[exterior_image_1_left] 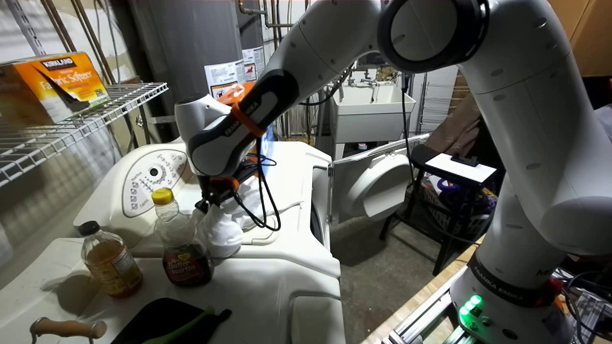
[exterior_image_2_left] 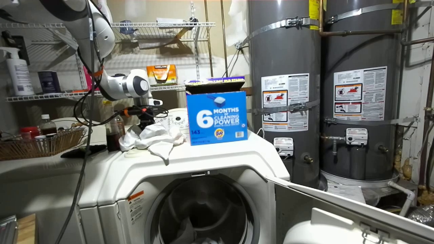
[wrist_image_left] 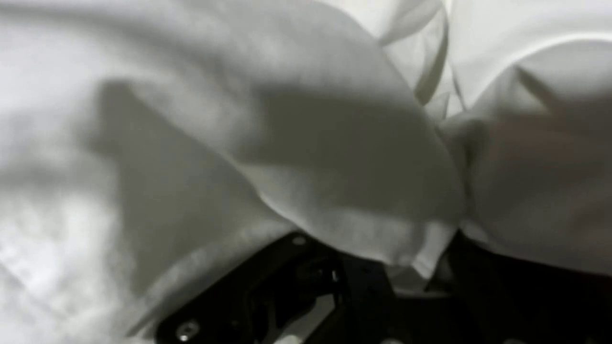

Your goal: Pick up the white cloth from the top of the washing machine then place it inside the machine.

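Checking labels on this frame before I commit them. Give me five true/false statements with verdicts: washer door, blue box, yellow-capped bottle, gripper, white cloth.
1. The washer door stands open. True.
2. The blue box stands on top of the washer. True.
3. The yellow-capped bottle lies on its side. False: the yellow-capped bottle stands upright.
4. The gripper is down at the white cloth. True.
5. The white cloth at the gripper is inside the washer. False: it is bunched on top of the washer.
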You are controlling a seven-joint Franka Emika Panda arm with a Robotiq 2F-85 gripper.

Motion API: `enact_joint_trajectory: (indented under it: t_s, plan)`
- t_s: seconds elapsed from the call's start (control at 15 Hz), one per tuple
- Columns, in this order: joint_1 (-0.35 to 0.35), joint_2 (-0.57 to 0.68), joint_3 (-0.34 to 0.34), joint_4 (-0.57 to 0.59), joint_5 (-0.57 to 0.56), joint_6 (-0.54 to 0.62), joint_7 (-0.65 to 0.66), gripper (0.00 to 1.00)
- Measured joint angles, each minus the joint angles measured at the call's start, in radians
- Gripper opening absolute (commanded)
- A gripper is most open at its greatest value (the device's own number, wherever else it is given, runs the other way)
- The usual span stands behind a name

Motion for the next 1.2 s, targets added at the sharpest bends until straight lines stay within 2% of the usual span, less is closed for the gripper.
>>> enact_joint_trajectory:
  t_s: [0.13,0.4,0.67,0.93,1.0,1.2]
  plan:
    - [-0.008,-0.034,0.010,-0.060,0.028,0.059,0.008,0.05]
    - [-0.014,-0.163,0.017,-0.252,0.095,0.194,0.094,0.05]
    - [-0.019,-0.307,0.015,-0.463,0.147,0.305,0.245,0.05]
    - [-0.029,-0.447,0.014,-0.695,0.153,0.439,0.433,0.05]
    - [-0.030,-0.482,0.010,-0.752,0.141,0.463,0.487,0.19]
    - [-0.041,-0.577,0.002,-0.900,0.095,0.514,0.601,0.19]
